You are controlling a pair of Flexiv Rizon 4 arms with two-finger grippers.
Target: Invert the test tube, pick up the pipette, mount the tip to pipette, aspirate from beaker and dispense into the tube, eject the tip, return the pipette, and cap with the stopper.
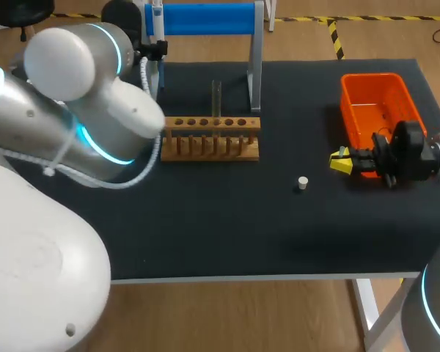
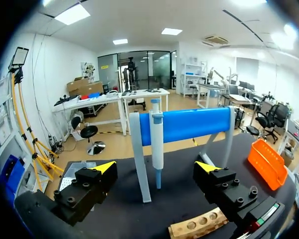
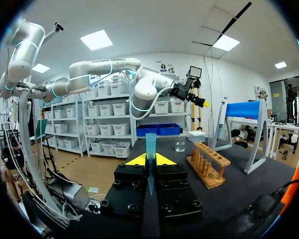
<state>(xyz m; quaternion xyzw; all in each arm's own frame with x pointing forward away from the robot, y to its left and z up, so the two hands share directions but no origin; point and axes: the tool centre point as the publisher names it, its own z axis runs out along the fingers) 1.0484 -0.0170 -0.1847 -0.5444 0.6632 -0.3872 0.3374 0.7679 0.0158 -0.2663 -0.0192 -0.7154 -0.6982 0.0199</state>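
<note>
The left arm fills the head view's upper left, hiding part of the left gripper and part of the pipette

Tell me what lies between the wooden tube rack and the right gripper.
In the head view, a small white stopper sits on the black table between the wooden tube rack and the right gripper, touching neither.

Lit brightly and evenly from overhead, showed barely any shadow on the dark table, caught soft glare on the white shell of the left arm, shone through the translucent blue pipette tip, kept the orange bin vivid.
</note>
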